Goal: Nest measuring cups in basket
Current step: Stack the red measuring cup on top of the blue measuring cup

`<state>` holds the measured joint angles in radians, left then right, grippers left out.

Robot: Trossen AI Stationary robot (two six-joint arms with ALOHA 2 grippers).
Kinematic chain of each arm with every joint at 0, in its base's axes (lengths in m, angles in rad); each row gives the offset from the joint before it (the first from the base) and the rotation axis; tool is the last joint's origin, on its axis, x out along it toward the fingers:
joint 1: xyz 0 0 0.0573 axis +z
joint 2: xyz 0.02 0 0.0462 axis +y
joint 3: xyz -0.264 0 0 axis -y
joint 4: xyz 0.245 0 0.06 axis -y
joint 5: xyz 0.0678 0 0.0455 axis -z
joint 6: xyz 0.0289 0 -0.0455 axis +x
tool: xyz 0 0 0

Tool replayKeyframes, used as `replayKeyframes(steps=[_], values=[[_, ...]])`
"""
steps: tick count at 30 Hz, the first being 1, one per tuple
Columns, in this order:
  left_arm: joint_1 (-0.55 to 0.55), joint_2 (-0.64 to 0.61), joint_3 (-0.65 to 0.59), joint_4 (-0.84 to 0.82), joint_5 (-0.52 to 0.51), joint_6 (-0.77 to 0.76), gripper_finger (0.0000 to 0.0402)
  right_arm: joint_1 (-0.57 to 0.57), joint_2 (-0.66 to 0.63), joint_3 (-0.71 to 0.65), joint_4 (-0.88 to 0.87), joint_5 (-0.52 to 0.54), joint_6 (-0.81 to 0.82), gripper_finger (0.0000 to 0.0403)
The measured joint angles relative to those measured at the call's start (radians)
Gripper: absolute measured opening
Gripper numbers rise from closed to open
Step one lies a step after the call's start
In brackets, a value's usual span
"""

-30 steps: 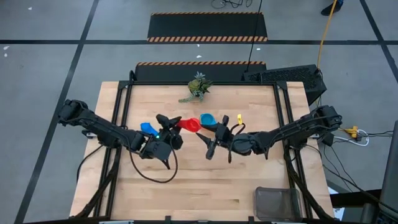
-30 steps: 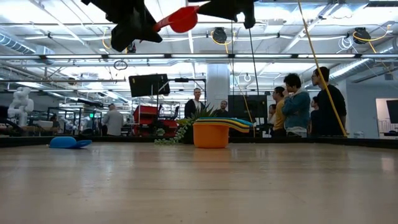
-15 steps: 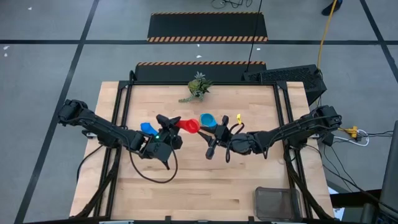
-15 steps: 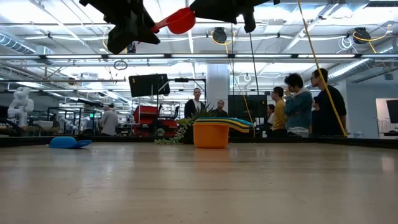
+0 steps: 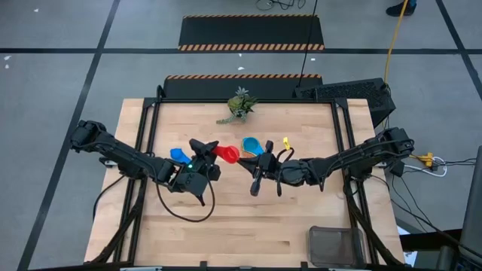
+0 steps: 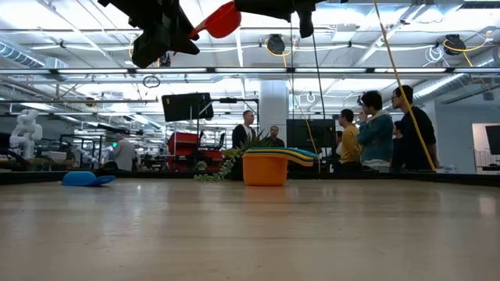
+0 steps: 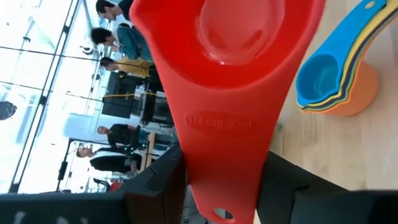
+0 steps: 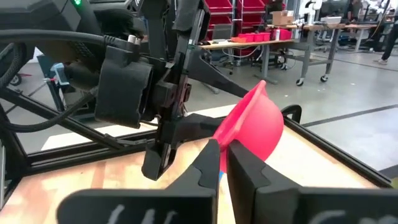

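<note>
A red measuring cup hangs high above the table's middle between both grippers. My left gripper grips its handle, part open. My right gripper comes from the right and is shut at the bowl. A stack of nested measuring cups, orange at the bottom and light blue on top, stands on its base just beyond. A dark blue cup lies on the table to the left. The basket sits at the near right corner. My left gripper pinches the red cup's flat handle by its two long edges, between the two fingers. The handle runs along the fingers, its hole end toward the wrist. The fingers lie nearly level and come from the table's left. The cup is clear of the table. My right gripper has its shut fingertips at the edge of the red cup's bowl, coming level from the table's right. The tips seem to pinch the thin rim. The fingers themselves hide the exact spot.
A small green plant sprig lies at the table's far edge. Several people stand in the room beyond the table. The near half of the tabletop is bare wood except for the basket.
My right gripper has shut at the red cup's bowl, having edged a little toward it. The cup has tipped slightly, its bowl end now a bit higher in the low view. My left gripper has kept its hold on the handle.
</note>
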<state>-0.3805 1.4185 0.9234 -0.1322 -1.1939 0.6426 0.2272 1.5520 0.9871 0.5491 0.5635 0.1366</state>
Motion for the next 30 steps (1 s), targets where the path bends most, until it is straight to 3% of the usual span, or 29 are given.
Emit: replayKeyframes(steps=[10,21,30], values=[[-0.001,0.0,0.0,-0.003,0.036,-0.053,0.0162,-0.003,0.0,0.0,-0.011,0.008,-0.017,0.0001],[-0.009,0.033,-0.001,-0.147,0.21,-0.344,0.0153,0.01,0.001,-0.051,-0.091,-0.001,0.088,0.0001],[-0.027,0.121,-0.001,-0.142,0.4,-0.504,0.0154,0.021,0.001,-0.166,-0.078,-0.104,0.258,0.0001]])
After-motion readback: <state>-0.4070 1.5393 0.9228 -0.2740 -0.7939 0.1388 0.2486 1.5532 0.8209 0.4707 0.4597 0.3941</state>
